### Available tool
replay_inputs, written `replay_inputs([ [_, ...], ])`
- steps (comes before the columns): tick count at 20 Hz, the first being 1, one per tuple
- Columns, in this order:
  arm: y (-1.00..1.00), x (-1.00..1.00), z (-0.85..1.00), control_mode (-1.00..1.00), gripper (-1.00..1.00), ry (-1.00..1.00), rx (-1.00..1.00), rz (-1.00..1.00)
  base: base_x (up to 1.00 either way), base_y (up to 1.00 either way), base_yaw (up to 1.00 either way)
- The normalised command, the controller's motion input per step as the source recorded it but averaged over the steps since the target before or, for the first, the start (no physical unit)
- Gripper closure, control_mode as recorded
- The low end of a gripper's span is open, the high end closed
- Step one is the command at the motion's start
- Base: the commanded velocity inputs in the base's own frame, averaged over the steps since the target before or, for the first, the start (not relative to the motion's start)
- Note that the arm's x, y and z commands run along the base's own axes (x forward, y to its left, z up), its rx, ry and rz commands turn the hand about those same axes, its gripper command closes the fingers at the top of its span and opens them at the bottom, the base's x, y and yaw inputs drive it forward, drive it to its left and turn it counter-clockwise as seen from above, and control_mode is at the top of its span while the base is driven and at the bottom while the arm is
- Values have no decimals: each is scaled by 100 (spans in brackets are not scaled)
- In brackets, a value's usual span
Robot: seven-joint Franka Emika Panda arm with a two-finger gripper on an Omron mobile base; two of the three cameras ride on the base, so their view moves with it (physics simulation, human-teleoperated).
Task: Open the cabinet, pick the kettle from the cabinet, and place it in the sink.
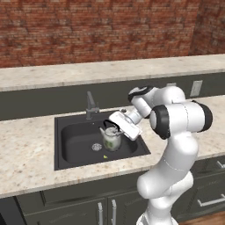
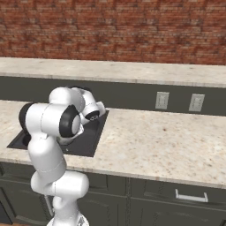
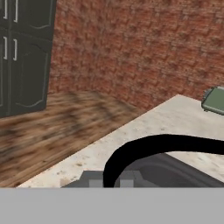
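One thing stands between you and a finished task: letting go cleanly. From the left base view, your arm [image 1: 176, 145] leans over the front edge of the counter [image 1: 26, 149] and reaches down into the sink [image 1: 72, 145], where the kettle [image 1: 111, 139] hangs or sits upright, near the drain [image 1: 96, 146] and right of centre. You cannot tell from these views whether its base already touches the basin floor. If it does not, releasing now could drop it, and it may tip or roll on the black bottom. Pulling the hand up at an angle could also catch the arched handle [image 3: 144, 148] and drag the kettle over.

Your tool [image 1: 113, 128] is pressed almost fully together, pinching the kettle's thin black handle at the top; in the hand view that handle curves just ahead of the fingers. Behind the sink, the faucet [image 1: 91, 105] stands close by, so lift straight up to stay clear of it.
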Motion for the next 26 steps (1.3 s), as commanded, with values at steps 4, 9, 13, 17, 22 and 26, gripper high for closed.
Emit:
replay_inputs([
  [4, 5, 6, -18, -100, 100, -6, 0, 0, 0, 0, 0],
  [9, 2, 7, -17, -100, 100, -2, 0, 0, 0, 0, 0],
  [13, 0, 10, -14, -100, 100, -1, 0, 0, 0, 0, 0],
  [17, 0, 14, -6, -100, 100, 0, 0, 0, 0, 0, 0],
  [22, 0, 16, -3, -100, 100, 0, 0, 0, 0, 0, 0],
  [26, 0, 13, -8, -100, 100, 0, 0, 0, 0, 0, 0],
])
